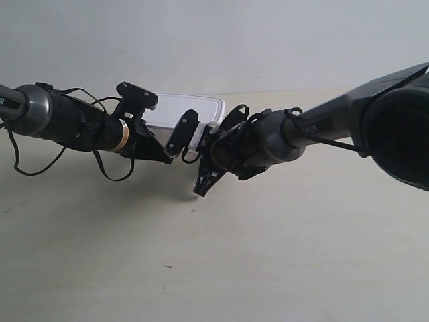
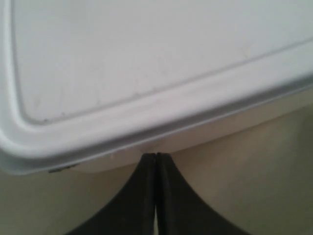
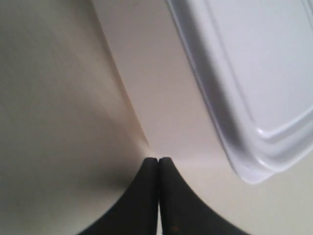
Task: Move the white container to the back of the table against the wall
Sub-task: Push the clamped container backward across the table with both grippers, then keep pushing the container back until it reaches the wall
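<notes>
The white container (image 1: pixel 186 107) sits far back on the table (image 1: pixel 221 261), close to the wall (image 1: pixel 214 40), and both arms hide its front. The arm at the exterior view's left reaches in from that side; its gripper (image 1: pixel 170 158) is at the container's front. In the left wrist view my left gripper (image 2: pixel 156 155) is shut and empty, its tips pressed against the container's (image 2: pixel 146 73) side wall just under the lid rim. My right gripper (image 3: pixel 158 159) is also shut and empty. It points at the tabletop beside a corner of the container (image 3: pixel 259 73), apart from it.
The arm at the exterior view's right (image 1: pixel 348 114) stretches across the right half of the scene; its gripper (image 1: pixel 202 186) points down at the table. A loose black cable (image 1: pixel 40 164) hangs under the other arm. A few dark specks (image 1: pixel 193 211) mark the tabletop.
</notes>
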`<state>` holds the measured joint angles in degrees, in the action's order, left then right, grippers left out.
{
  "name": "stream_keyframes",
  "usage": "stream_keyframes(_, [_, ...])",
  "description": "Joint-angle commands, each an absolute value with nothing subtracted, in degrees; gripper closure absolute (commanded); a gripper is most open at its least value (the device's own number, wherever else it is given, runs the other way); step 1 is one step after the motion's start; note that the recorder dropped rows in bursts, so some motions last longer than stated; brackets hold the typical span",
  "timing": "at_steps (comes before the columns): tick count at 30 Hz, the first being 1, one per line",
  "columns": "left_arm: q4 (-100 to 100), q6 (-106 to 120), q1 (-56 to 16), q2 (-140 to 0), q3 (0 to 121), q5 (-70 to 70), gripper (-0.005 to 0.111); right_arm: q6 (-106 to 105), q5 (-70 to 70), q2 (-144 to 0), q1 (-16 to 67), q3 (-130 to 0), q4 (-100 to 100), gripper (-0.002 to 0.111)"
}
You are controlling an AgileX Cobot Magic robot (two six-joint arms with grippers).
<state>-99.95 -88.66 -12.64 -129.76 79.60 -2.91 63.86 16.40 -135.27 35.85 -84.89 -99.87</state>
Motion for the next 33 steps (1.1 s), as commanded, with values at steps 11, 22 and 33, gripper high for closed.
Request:
stream_keyframes(11, [-99.9,-87.0,-12.6,-131.9,82.8,-4.1,0.107,60.5,14.1,-136.8,32.5,-87.7,-99.9,0.108])
stream_keyframes(22, [-99.9,-86.0,-12.6,-131.9,82.8,-4.0,0.107,63.2,5.9,-136.8,28.7,-89.6,-99.9,0.108])
stream_keyframes(33, [-99.9,-85.6,-12.5,-131.9,82.9,-3.9,0.107,64.7,-9.1,-136.3,26.2,-89.5,-98.9,0.108])
